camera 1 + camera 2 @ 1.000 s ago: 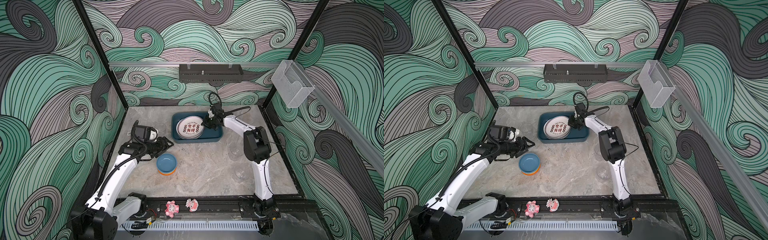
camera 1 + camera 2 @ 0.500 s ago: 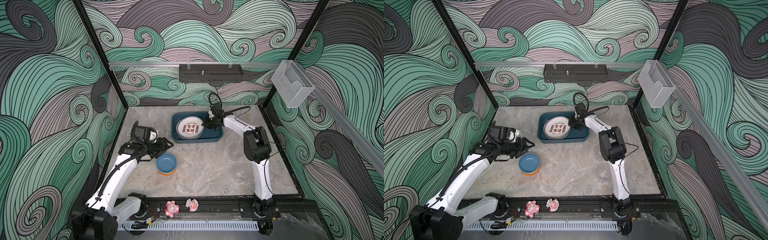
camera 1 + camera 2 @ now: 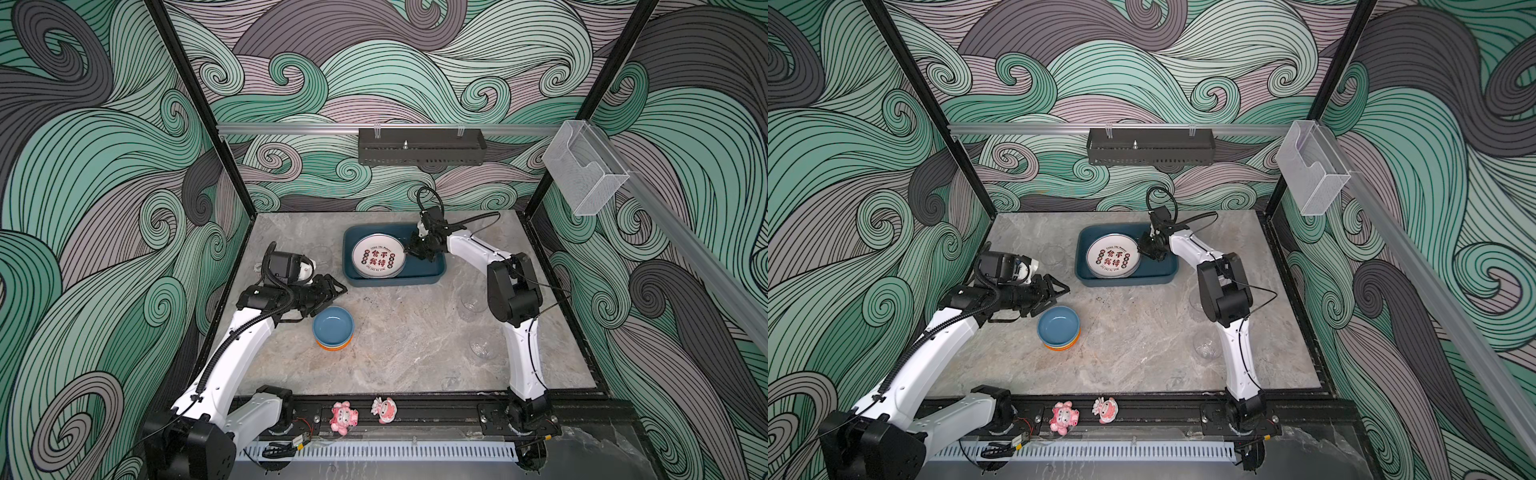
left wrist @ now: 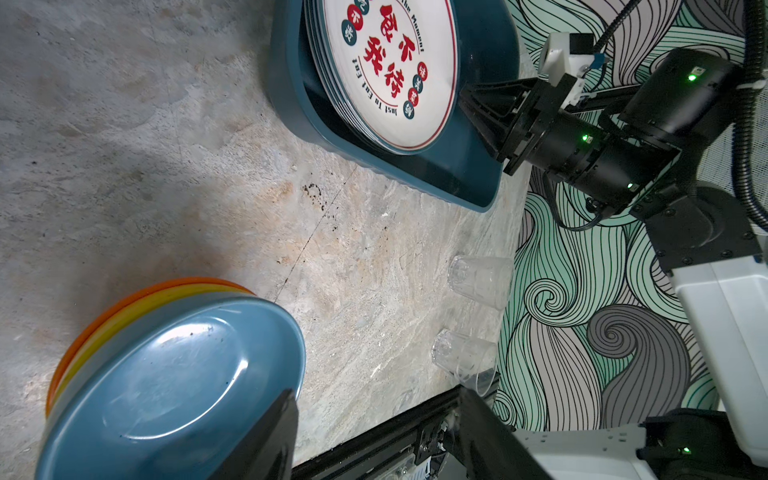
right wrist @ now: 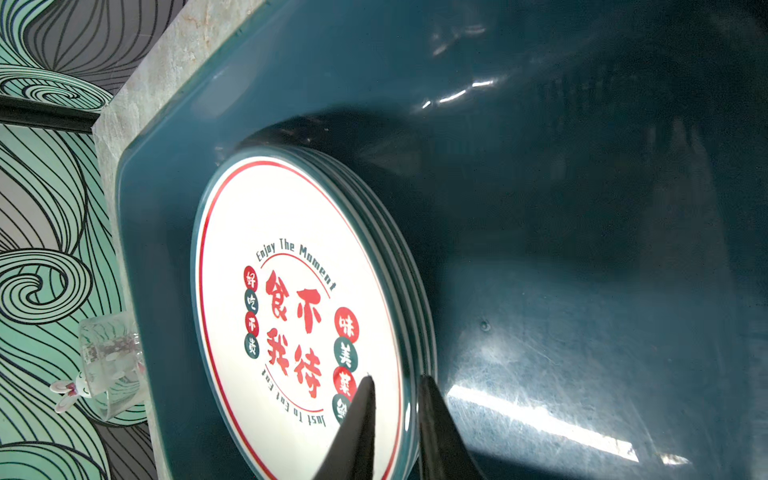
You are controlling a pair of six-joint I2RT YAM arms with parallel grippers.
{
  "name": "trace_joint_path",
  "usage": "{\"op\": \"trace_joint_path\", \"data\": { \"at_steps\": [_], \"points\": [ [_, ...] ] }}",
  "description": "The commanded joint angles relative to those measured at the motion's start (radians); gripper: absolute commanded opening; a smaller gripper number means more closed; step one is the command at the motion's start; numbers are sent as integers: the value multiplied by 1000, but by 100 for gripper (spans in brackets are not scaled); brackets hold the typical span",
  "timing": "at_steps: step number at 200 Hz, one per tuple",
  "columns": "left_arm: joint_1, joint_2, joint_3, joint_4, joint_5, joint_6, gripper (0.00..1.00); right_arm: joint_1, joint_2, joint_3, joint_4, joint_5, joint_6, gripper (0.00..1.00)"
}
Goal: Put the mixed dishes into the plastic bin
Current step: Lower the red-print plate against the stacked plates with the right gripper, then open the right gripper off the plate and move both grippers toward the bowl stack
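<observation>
So, white round red-lettered plate reads "Enjoy The Moment"; right fingers straddle its rim, grip unclear; left fingers apart.

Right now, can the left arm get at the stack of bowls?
Probably yes: the left gripper hangs open right beside the bowl stack, and nothing stands between them.

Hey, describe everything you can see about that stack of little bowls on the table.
The stack of bowls looks like glossy plastic: a blue bowl on top, nested over yellow and orange ones whose rims show beneath. It stands upright on the marble table, left of centre, apart from the bin. The left gripper hovers beside it, jaws open; contact unclear.
</observation>
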Motion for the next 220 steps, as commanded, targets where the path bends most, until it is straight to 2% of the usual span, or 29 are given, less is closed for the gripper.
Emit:
{"op": "trace_joint_path", "data": {
  "at_steps": [1,42,95,145,220],
  "points": [
    [9,5,3,-5,20,-3,64,4,4,22,-24,27,-19,21],
    [9,0,11,-18,14,4,64,5,-46,7,-41,42,-41,22],
    [11,-27,30,-93,-55,49,64,5,-164,-71,-47,32,-56,23],
    [13,-63,45,-219,-152,103,62,20,-290,-192,-43,-22,-74,23],
    [15,-99,49,-372,-339,128,58,86,-485,-412,-22,-185,-149,24]
  ]
}}
